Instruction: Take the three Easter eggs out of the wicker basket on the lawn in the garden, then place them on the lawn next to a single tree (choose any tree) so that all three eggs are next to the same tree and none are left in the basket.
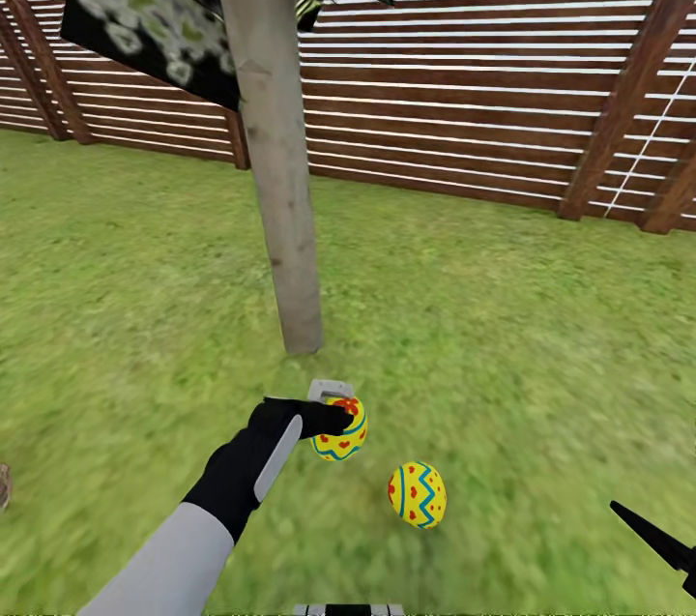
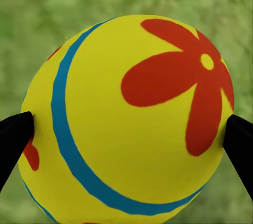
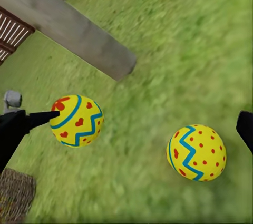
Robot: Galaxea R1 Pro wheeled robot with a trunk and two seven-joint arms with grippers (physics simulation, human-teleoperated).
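**A:** We're out on the short, flat green lawn (image 1: 503,326), and a brown fence of horizontal wooden slats (image 1: 483,84) closes off its far edge. What's in the middle?

**B:** A straight, pale grey-tan bare tree trunk (image 1: 280,171) rising from the grass, with blocky dark foliage speckled whitish (image 1: 145,7) overhead. Just on the near side of its base, the black left gripper (image 1: 333,418) is clamped on a smooth bright yellow egg with a red flower and blue band (image 2: 126,124), one finger pressed to each flank.

**A:** Which way does that egg point?

**B:** Its long axis looks roughly upright, slightly tilted, and I can't tell whether it touches the turf.

**A:** And the second one?

**B:** A yellow egg with blue zigzag and red dots (image 1: 418,494) lies on the grass near the held one, apart from it, long axis close to level in the head view. The right gripper (image 3: 126,124) hangs above with fingers spread wide, holding nothing. A patch of brown open-weave wicker (image 3: 13,195) shows at the wrist picture's corner.
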